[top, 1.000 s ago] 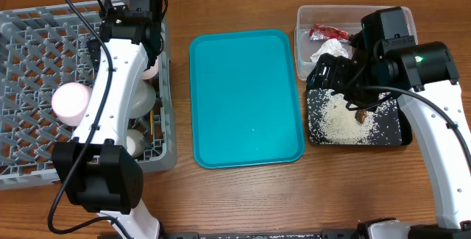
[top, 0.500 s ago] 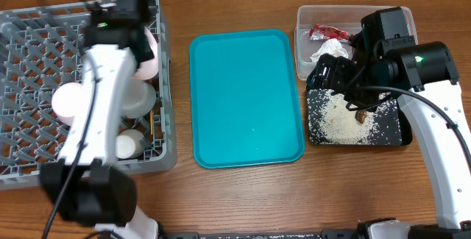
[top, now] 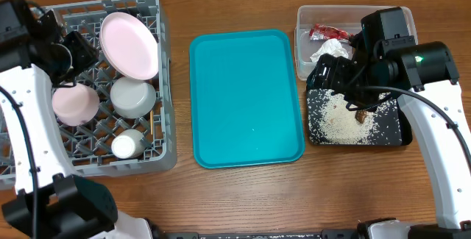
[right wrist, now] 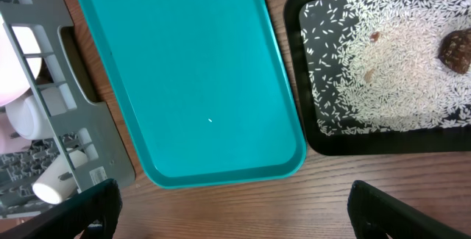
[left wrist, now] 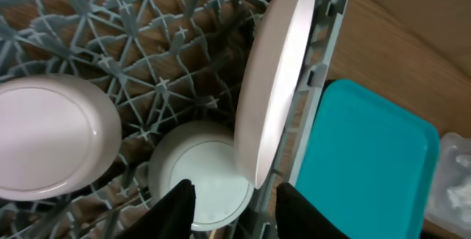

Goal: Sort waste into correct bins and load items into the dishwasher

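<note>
Leaning in dish rack (top: 110, 167), a plate (top: 131, 44) (bowls (top: 132, 97), cup (top: 125, 145) beside); rice (top: 338, 118) in black tray (top: 401, 140); left hand (left wrist: 235, 195) partly open, right hand (right wrist: 234, 191) wide.

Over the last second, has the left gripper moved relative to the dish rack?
Yes. The left gripper swung image-left, from the dish rack's right wall toward its left half, uncovering the plate.

You're seeing the white plate (top: 129, 44) leaning in the grey dish rack (top: 110, 164), the white bowl (top: 133, 96) sitting beside it; rice grains (top: 342, 118) are covering the black tray (top: 397, 140).
</note>
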Controlling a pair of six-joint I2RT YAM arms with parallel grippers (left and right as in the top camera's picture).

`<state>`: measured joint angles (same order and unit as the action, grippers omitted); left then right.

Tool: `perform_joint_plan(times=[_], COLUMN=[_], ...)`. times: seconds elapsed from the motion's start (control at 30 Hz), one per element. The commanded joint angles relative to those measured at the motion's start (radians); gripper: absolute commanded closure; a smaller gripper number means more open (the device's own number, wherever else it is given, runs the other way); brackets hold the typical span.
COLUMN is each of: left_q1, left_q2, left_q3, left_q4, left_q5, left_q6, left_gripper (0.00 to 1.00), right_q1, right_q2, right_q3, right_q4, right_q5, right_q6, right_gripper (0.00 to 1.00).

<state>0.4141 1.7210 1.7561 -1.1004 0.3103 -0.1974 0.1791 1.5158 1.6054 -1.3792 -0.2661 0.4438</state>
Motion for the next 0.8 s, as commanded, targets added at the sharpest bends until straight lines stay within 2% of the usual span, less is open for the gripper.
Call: perform_joint_plan(times=[0.0,0.13,0.23,0.37,0.63,0.77], left_q1=[0.026,0.043,0.044,0.043,0.022,-0.001], left_q2=[0.039,0.09,0.134,0.167,0.169,0.169], left_q3=[0.014,0.014,0.014,0.014,0.014,0.014], left_q4=[-0.002,0.013,0.035,0.061,0.158,0.185], left_q5=[0.105,0.09,0.084,0.098,0.304,0.308], left_q6=[0.084,0.09,0.089,0.085,0.086,0.089], left_gripper=[0.71,0.79,0.96,0.96,0.96,0.96], right_q1=[0.0,0.0,0.0,0.0,0.0,0.0], right_q2=[-0.001,-0.001,-0.001,-0.001,-0.001,-0.001], right_q3=[0.016,0.016,0.016,0.016,0.016,0.016], right_q4=[0.004,0.004,0.004,0.004,0.007,0.008], right_q5=[-0.005,-0.005,-0.005,-0.005,-0.005,-0.005], right_q6=[-0.002,-0.002,-0.002,-0.002,-0.002,-0.002], right_gripper=[0.0,0.0,0.0,0.0,0.0,0.0])
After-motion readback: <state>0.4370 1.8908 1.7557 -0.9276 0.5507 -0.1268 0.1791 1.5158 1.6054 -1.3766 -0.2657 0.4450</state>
